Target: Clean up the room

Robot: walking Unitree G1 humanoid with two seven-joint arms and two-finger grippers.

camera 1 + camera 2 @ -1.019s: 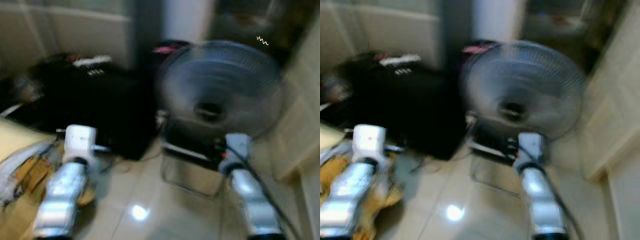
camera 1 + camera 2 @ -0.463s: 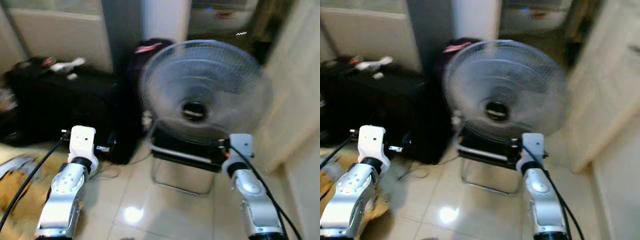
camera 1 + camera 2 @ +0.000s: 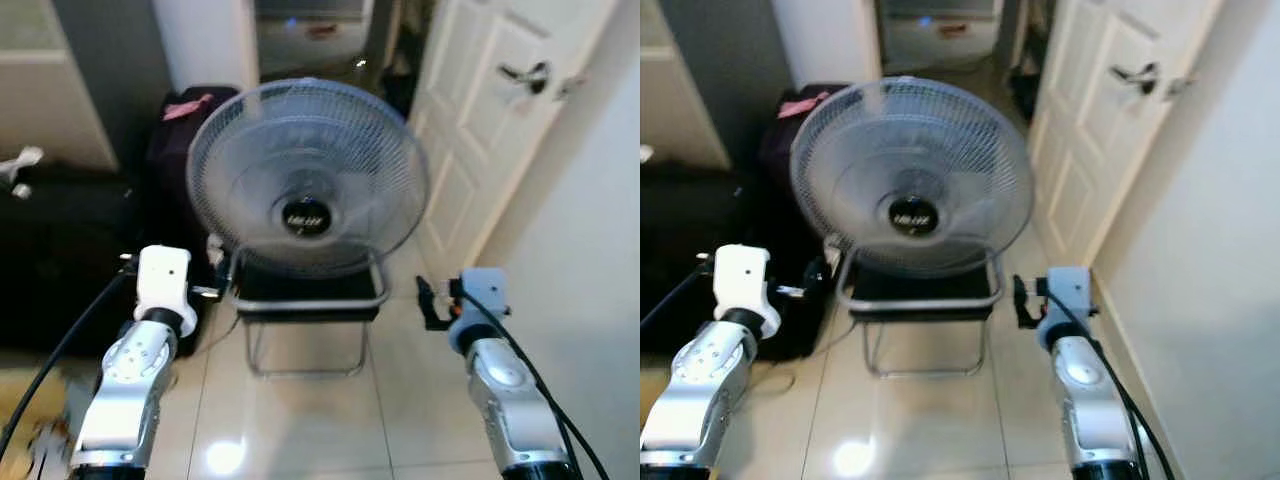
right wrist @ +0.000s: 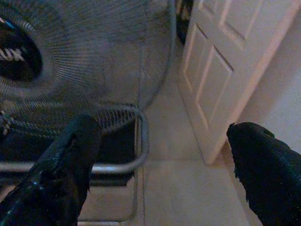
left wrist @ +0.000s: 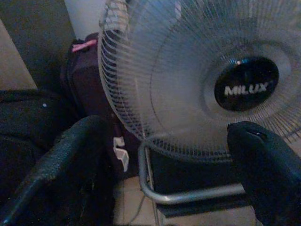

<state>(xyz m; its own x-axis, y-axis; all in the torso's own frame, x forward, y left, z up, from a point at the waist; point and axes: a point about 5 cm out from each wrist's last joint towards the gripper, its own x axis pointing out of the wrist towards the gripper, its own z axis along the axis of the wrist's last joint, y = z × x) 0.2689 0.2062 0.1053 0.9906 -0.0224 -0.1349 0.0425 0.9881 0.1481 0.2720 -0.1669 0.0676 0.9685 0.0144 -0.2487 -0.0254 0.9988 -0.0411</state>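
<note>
Fan (image 3: 307, 175) stands upright on the tiled floor (image 3: 300, 420), round wire grille facing the robot, black hub badge at centre, resting on a bent metal tube stand (image 3: 305, 335) with a black base. Left hand (image 5: 160, 188) held up just beside the fan's lower left edge, fingers (image 5: 70, 165) spread apart and released, nothing between them; the gap frames the grille and the stand tube. Right hand (image 4: 160, 174) held up near the fan's lower right, apart from it, fingers (image 4: 263, 165) likewise spread and empty, looking past the grille edge at the floor. Dark suitcase (image 3: 180, 125) with a pink tag stands behind the fan on its left. Low black soft bag lies left of the fan. White panelled door (image 3: 490, 110) with a metal handle stands right of the fan, open onto a dim passage behind.
</note>
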